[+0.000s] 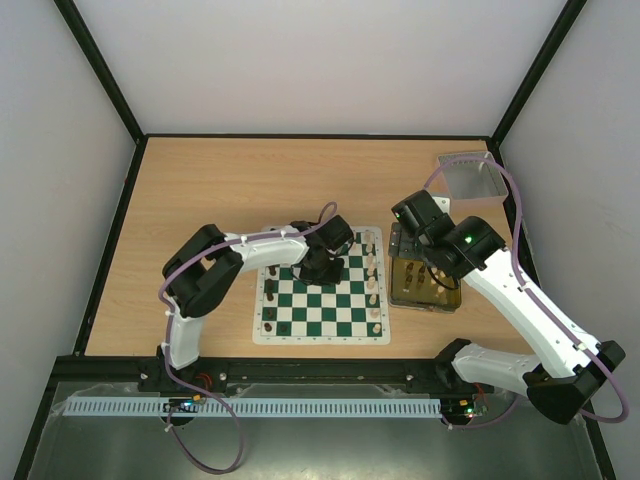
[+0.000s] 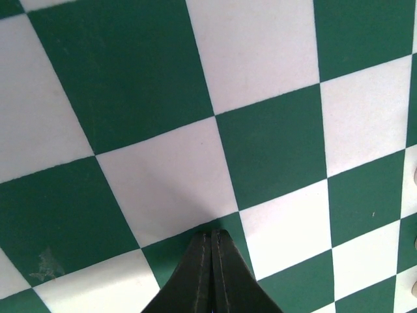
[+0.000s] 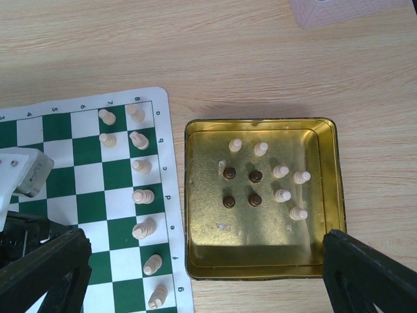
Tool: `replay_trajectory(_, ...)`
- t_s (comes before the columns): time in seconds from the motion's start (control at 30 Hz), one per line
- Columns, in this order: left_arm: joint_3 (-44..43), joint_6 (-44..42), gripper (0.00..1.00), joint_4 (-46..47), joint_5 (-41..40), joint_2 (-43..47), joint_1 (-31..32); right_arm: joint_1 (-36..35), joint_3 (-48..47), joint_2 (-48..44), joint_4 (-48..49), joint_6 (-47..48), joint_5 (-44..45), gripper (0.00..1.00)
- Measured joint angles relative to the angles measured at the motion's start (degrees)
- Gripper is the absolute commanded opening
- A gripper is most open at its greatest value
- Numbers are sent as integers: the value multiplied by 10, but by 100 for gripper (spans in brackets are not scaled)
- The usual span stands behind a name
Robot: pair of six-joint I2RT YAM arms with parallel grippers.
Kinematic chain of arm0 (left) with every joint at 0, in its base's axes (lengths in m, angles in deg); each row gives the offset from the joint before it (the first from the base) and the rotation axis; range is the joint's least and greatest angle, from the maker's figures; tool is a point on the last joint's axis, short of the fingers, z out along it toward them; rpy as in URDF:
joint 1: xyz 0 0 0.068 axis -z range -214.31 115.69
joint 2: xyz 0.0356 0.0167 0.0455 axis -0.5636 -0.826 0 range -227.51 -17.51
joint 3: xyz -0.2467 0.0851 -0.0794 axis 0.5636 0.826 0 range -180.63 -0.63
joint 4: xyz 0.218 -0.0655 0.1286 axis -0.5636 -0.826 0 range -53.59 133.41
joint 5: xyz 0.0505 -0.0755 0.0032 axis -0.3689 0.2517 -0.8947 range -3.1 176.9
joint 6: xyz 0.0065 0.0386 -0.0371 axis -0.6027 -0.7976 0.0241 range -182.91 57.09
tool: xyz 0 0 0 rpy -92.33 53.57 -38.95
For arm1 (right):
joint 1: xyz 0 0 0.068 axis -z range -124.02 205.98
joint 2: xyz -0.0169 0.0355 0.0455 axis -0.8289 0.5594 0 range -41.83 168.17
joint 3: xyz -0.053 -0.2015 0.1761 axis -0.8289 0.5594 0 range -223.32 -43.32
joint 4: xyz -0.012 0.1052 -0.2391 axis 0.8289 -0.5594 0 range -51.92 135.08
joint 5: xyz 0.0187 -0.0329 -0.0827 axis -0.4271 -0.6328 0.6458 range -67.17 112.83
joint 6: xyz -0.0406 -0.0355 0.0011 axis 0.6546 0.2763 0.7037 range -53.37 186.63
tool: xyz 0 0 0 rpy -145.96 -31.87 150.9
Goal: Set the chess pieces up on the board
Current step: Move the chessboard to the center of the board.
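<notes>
The board [image 1: 345, 310] of green and white squares lies in the middle. Black chess pieces [image 1: 270, 300] stand along its left side and cream ones [image 1: 373, 280] along its right. My left gripper [image 1: 322, 266] is low over the board's far middle; in its wrist view its fingers [image 2: 225, 261] are pressed together with nothing between them, over a green square [image 2: 176, 251]. My right gripper [image 3: 203, 242] is open and empty above the yellow tray [image 3: 260, 274]. The tray holds several black pawns [image 3: 229, 173] and several cream pawns [image 3: 282, 195].
The yellow tray [image 1: 400, 292] sits just right of the board. A small grey tray [image 1: 468, 175] stands at the far right corner. In the right wrist view cream pieces [image 3: 143, 195] line the board's edge rows next to the tray.
</notes>
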Motion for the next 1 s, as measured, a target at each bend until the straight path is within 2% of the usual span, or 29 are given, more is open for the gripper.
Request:
replay_trajectory(0.17,2,2,12,6,3,0,3,0,0,0,0,0,0,93)
replay_trajectory(0.3,1,3,15,10,4,0,5,0,0,0,0,0,0,93)
replay_trajectory(0.73,-3,4,19,7,-1,0,10,0,0,0,0,0,1,93)
replay_trajectory(1.0,-10,2,17,-13,-16,1,14,0,0,0,0,0,3,93)
